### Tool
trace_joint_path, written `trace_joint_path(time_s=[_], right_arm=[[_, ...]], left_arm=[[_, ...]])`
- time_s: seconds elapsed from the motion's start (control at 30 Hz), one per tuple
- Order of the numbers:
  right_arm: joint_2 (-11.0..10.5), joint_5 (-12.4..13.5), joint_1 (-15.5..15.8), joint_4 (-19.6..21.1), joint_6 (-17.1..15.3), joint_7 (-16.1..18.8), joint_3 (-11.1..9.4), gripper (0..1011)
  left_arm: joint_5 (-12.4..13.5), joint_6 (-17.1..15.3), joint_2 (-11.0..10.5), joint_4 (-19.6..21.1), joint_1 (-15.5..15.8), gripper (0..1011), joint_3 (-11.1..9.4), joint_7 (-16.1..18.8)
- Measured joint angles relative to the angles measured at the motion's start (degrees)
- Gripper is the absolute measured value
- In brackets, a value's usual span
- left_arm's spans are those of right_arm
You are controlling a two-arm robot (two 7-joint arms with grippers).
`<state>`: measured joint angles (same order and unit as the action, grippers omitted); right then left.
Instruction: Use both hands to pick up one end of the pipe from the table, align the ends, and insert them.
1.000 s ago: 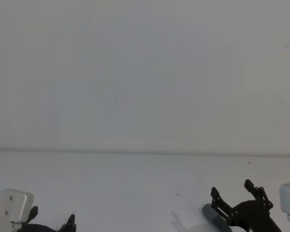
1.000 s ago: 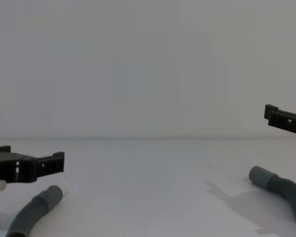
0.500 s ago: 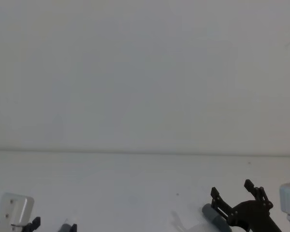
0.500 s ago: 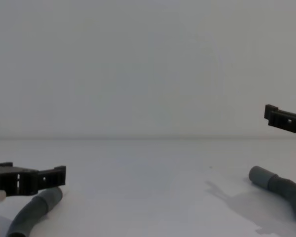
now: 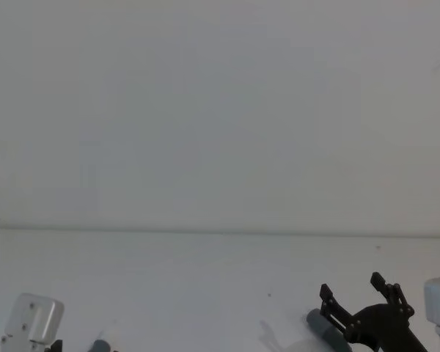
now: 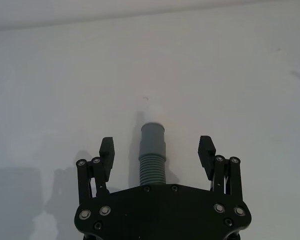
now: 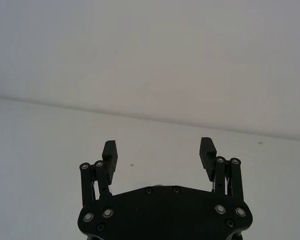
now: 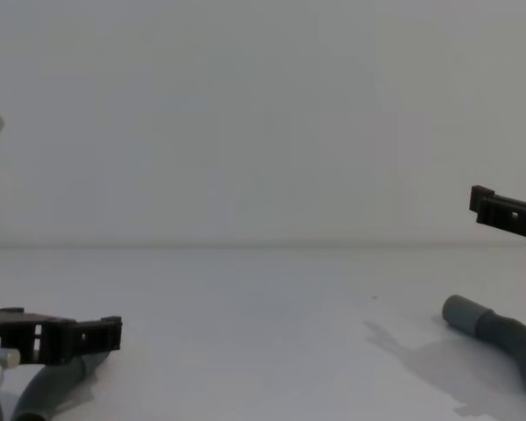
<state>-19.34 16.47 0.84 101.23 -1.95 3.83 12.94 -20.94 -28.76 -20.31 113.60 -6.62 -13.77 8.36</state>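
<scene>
The white-tipped cuff (image 6: 152, 136) of the pipe (image 8: 507, 337) is lying on the table (image 8: 263, 351) between the left gripper's (image 6: 157, 146) spread, untouching fingers, while the other cuff (image 8: 463, 313) is resting near the right edge below the released right gripper (image 7: 159, 147), with bare tabletop stretching between them.

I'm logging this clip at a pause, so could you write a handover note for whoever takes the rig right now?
Left gripper: open, low over the table, fingers either side of the white-tipped end, not touching it.
Right gripper: open, raised well above the other end.
Pipe: both ends lie on the table, far apart.
Done: nothing gripped yet.
Left: close on each end, lift, align, insert.
</scene>
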Motion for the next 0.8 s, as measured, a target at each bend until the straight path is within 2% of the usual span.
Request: trace_joint_path(time_s=[0.1, 0.33, 0.8], right_arm=[[0.00, 0.00, 0.00, 0.00, 0.00, 0.00, 0.00, 1001], [0.00, 0.00, 0.00, 0.00, 0.00, 0.00, 0.00, 1001], [0.00, 0.00, 0.00, 0.00, 0.00, 0.00, 0.00, 1002]], left_arm=[[0.62, -2.04, 0.32, 0.53, 0.34, 1001, -0.16, 1.00], [1.10, -4.30, 0.99, 0.89, 0.94, 1001, -0.17, 2.08], [0.14, -9.32, 2.86, 0.11, 2.57, 1001, 0.71, 2.43]])
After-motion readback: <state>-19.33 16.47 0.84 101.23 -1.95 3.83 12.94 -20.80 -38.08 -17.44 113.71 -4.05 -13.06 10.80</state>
